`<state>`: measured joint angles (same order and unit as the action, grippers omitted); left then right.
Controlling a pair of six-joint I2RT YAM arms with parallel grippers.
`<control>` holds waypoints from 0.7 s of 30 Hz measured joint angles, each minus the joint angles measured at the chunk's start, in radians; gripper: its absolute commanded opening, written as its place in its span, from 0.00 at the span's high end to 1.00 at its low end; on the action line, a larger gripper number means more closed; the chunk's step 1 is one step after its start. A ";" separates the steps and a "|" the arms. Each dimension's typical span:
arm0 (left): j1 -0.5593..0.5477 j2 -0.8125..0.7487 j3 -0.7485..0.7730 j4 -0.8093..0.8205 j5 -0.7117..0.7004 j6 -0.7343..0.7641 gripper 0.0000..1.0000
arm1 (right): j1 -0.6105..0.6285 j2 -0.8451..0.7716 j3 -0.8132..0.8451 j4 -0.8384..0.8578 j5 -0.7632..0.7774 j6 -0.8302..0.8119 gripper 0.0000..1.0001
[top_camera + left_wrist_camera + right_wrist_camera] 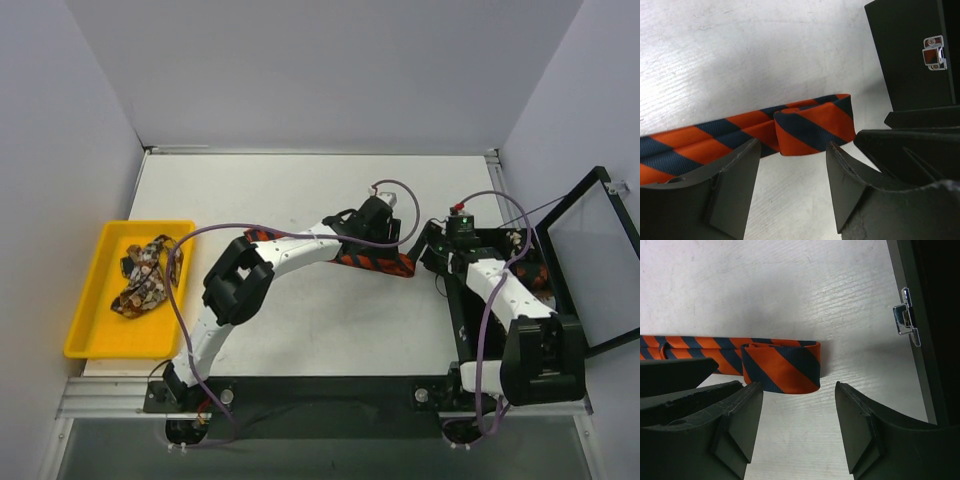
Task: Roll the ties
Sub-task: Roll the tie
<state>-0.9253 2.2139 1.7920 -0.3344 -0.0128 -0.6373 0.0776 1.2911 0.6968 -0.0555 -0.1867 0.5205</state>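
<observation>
Your left gripper (793, 160): jaws wide, empty; striped tie (812, 131), folded end just beyond fingertips, flat on matte white table (740, 55). Your right gripper (799, 400): wide too, same woven orange-navy fold ahead.

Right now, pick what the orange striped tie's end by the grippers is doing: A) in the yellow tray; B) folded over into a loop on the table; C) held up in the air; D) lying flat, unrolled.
B: the tie end curls over itself on the table, left gripper and right gripper open.
</observation>
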 measured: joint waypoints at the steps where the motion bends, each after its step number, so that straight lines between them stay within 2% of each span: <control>1: 0.000 0.011 0.010 0.000 0.000 0.003 0.36 | -0.001 0.008 -0.001 0.005 -0.005 0.003 0.41; 13: -0.003 0.117 0.056 0.002 0.018 0.013 0.45 | -0.004 0.076 -0.016 0.042 -0.028 0.004 0.41; 21: -0.003 0.127 0.070 0.003 0.029 0.013 0.52 | -0.005 0.139 -0.017 0.077 -0.031 0.010 0.41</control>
<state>-0.9279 2.3405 1.8618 -0.3317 0.0166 -0.6247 0.0723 1.4303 0.6800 0.0216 -0.2173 0.5308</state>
